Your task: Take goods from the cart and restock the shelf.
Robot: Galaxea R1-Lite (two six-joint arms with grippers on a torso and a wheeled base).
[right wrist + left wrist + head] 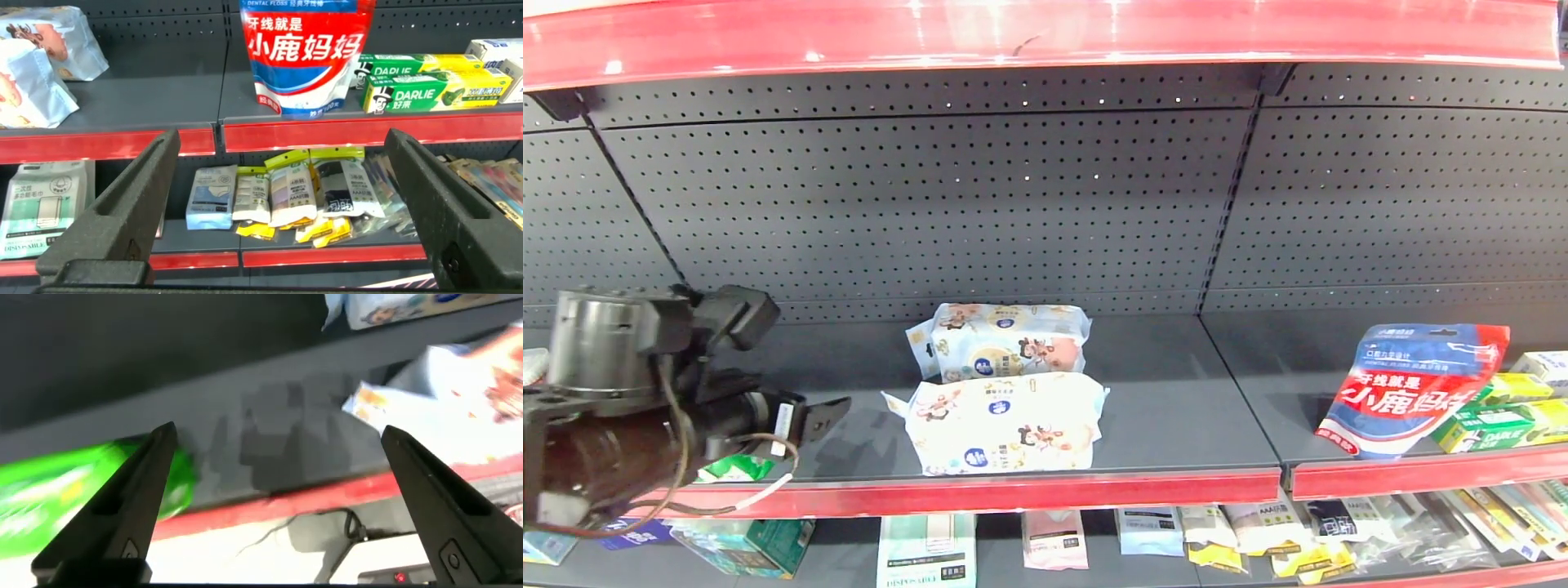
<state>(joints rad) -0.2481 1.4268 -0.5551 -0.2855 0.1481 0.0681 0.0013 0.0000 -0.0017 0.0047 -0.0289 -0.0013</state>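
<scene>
My left gripper hovers at the left end of the grey shelf, just over its red front edge. In the left wrist view the left gripper is open with nothing between its fingers, and a green pack lies on the shelf beside one finger. The same green pack peeks out under the arm. Two white printed packs lie one behind the other mid-shelf, to the right of that gripper. My right gripper is open and empty, facing the shelf front from some distance.
A blue and red pouch leans on green toothpaste boxes at the shelf's right. The lower shelf holds several small packs and a green box. Bare shelf lies between the green pack and the white packs.
</scene>
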